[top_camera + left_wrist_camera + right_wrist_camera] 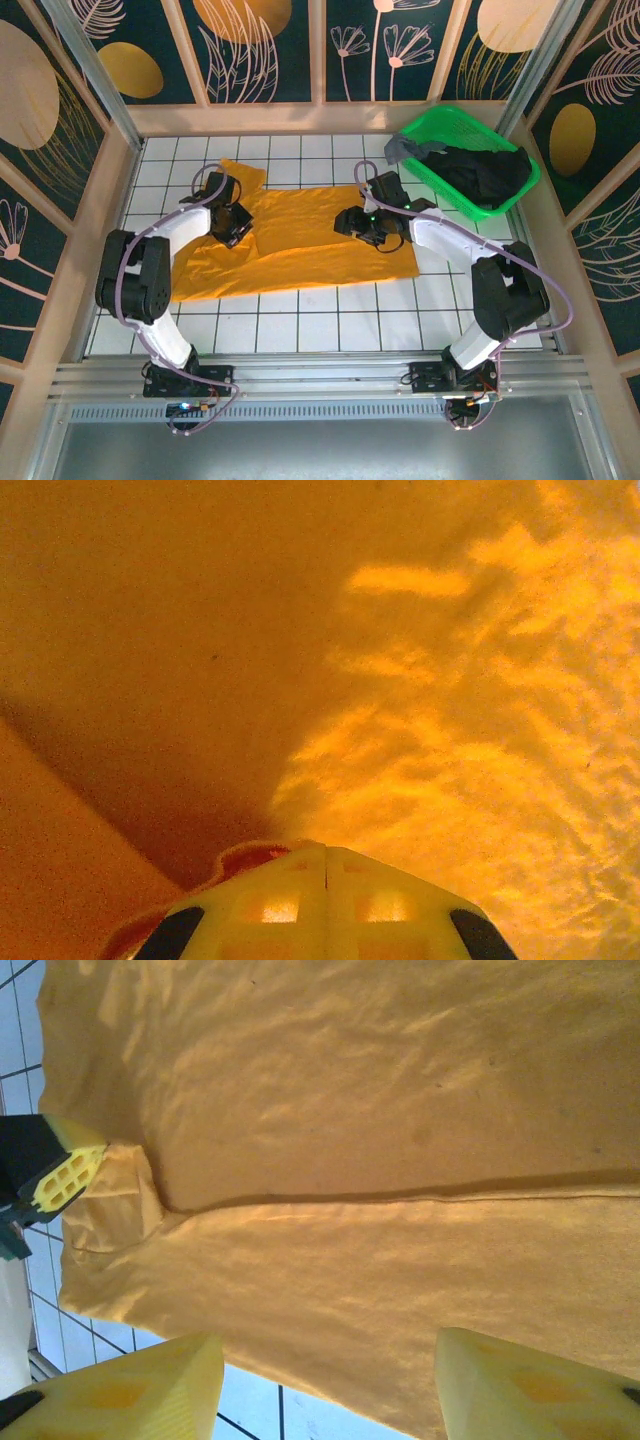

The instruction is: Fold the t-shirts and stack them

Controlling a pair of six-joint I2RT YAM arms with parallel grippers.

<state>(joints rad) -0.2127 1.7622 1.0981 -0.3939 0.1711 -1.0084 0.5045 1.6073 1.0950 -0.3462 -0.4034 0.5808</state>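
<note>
The mustard-orange t-shirt (300,250) lies spread on the white tiled table, with its front part folded over along a crease (400,1195). My left gripper (234,222) sits at the shirt's left side and is shut, pinching a small fold of the orange cloth (240,862) at its fingertips (325,852). Its yellow finger (65,1175) meets a bunched sleeve corner in the right wrist view. My right gripper (357,222) hovers open over the shirt's right half; its jaws (325,1345) stand wide apart above the cloth's edge with nothing between them. A black t-shirt (490,172) and a grey one (410,150) lie in the basket.
The green mesh basket (445,113) stands at the back right corner of the table. Wooden frame walls enclose the tiled surface on three sides. White tiles (330,320) lie bare between the shirt and the arm bases.
</note>
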